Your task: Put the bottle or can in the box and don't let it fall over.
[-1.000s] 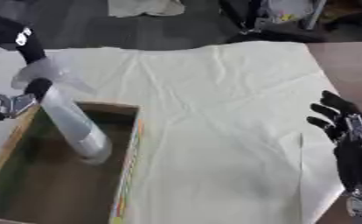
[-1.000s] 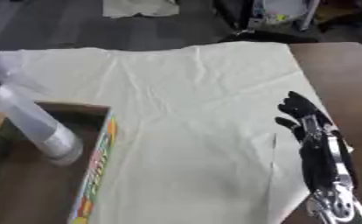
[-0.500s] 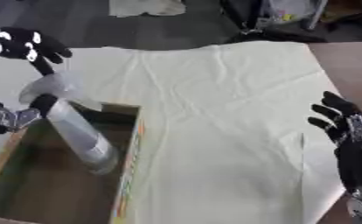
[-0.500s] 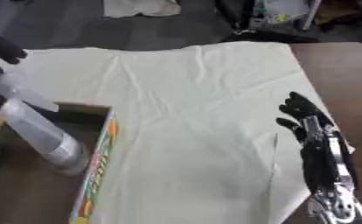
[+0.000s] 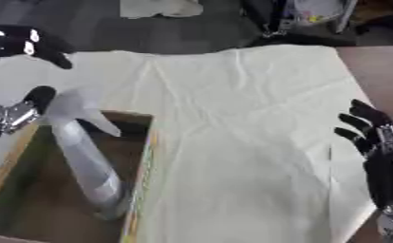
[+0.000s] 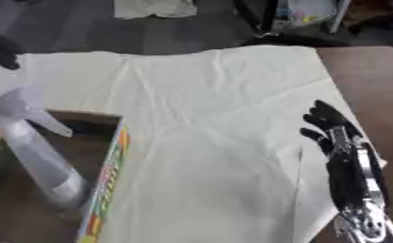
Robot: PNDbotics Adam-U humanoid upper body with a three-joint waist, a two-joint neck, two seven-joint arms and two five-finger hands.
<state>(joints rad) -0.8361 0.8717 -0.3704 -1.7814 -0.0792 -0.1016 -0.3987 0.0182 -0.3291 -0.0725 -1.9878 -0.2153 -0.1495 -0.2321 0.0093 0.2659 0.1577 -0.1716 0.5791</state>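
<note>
The spray bottle (image 5: 83,156) stands in the box (image 5: 142,190), leaning up-left toward the nearer left hand (image 5: 21,80), whose fingers are spread clear of it

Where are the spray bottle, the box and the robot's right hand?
spray bottle (image 5: 83,161), left eye view, its clear body.
box (image 5: 143,161), left eye view, its right wall.
right hand (image 6: 342,156), right eye view, its back.

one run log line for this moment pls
stage: releasing | pale grey plastic spray bottle: base in cardboard box, tilted | left hand: open, by bottle top | right hand: idle, open
</note>
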